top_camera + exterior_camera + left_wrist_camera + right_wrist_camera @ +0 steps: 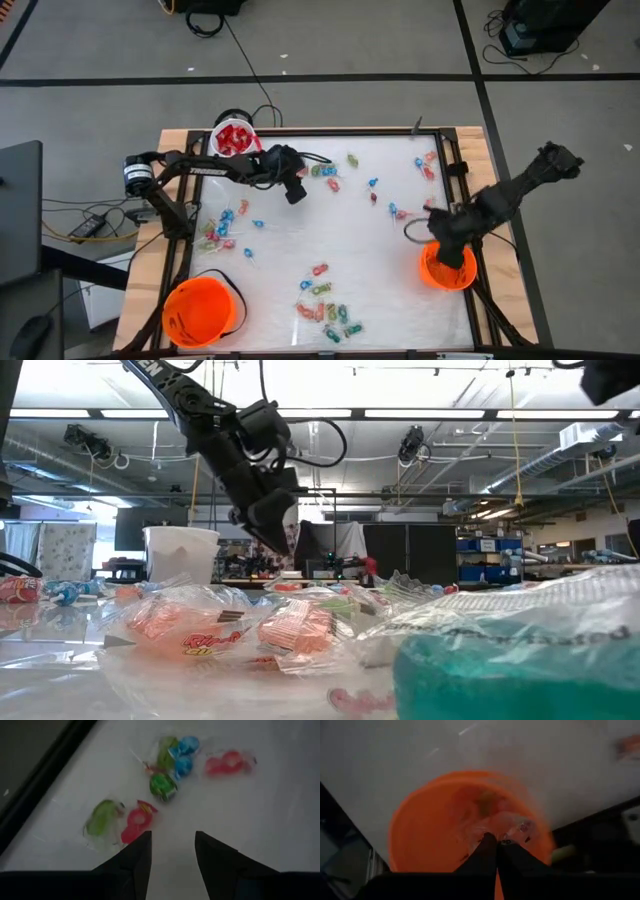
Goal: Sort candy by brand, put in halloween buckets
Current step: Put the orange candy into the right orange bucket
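Note:
My left gripper (pixel 297 195) (pixel 172 835) hovers open over the far middle of the white table, with nothing between its fingers. Just ahead of it lie wrapped candy pieces: a red one (pixel 137 820), three green ones (pixel 102 817) (pixel 162 785), blue ones (pixel 182 755) and another red one (pixel 225 764). My right gripper (pixel 448 255) (pixel 497 840) points down over the orange halloween bucket (pixel 447 270) (pixel 435 820) at the table's near right. It is shut on a clear-wrapped candy (pixel 520 827). My right gripper pinches the clear-wrapped candy by its wrapper (pixel 512 831) at the fingertips, coming from above and pointing down. The candy is lifted clear above the open mouth of the orange bucket. The fingers hide which part of the wrapper they have.
A white bucket (pixel 235 138) holding red packets stands at the far left. A second orange bucket (pixel 200 310) stands at the near left corner. Loose candy lies on the left (pixel 225 230), near the front (pixel 325 315) and at the far right (pixel 425 165).

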